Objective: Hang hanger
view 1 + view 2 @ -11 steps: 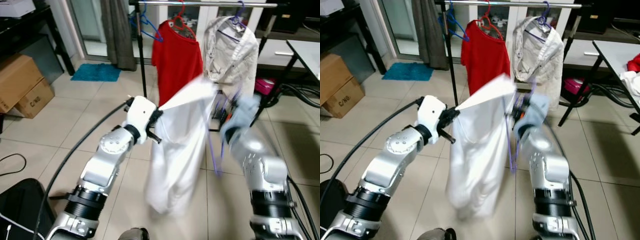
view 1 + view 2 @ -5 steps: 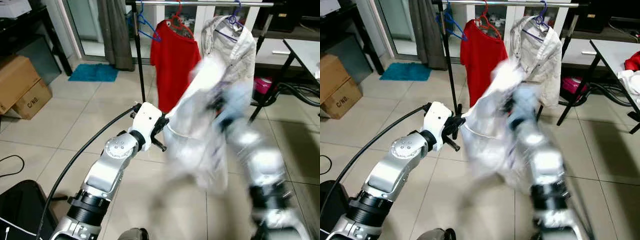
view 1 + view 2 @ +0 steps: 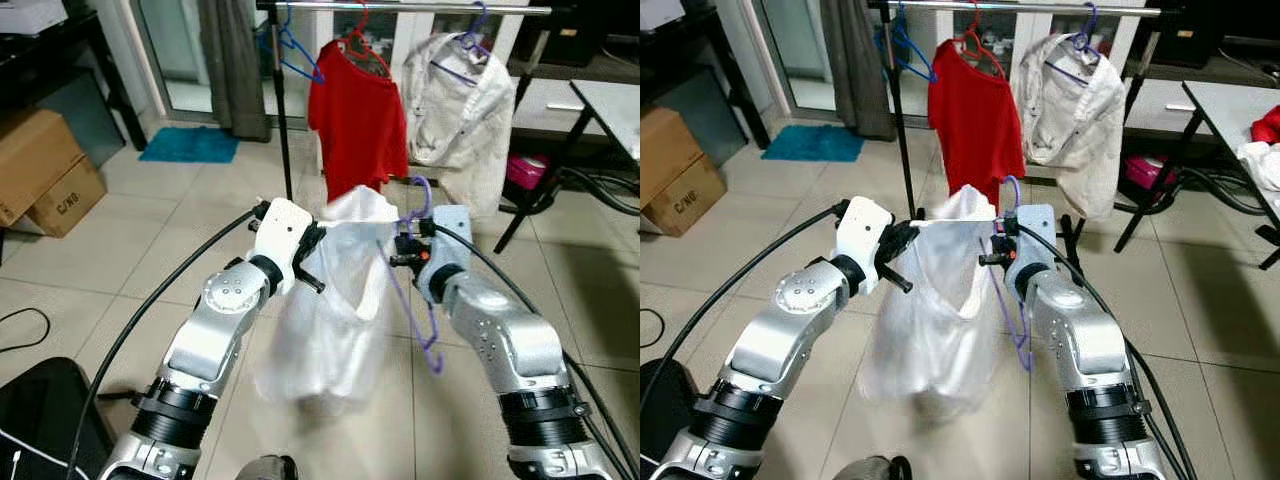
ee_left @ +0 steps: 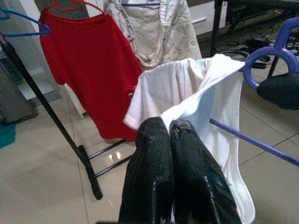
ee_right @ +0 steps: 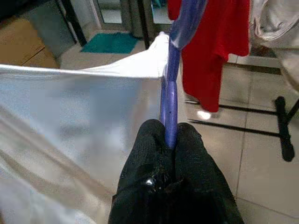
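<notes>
A white garment (image 3: 330,300) hangs in front of me between both arms, its top edge stretched level. My left gripper (image 4: 169,128) is shut on the garment's left shoulder. My right gripper (image 5: 167,135) is shut on a purple hanger (image 3: 412,270), whose hook (image 3: 1011,186) points up and whose body dangles at the garment's right side. One end of the hanger sits inside the garment's opening (image 5: 164,51). Behind stands the clothes rail (image 3: 400,8), holding a red shirt (image 3: 357,120) and a pale jacket (image 3: 462,110) on hangers.
An empty blue hanger (image 3: 292,45) hangs at the rail's left end by its black upright (image 3: 284,130). Cardboard boxes (image 3: 45,170) sit at left, a teal mat (image 3: 190,145) beyond. A table edge (image 3: 615,110) and cables (image 3: 600,190) lie at right. Tiled floor stretches below.
My right arm moved the hanger a short way; it is still moving slowly at the garment's right edge. The garment, earlier tossed and blurred, hangs stretched between both grippers.
</notes>
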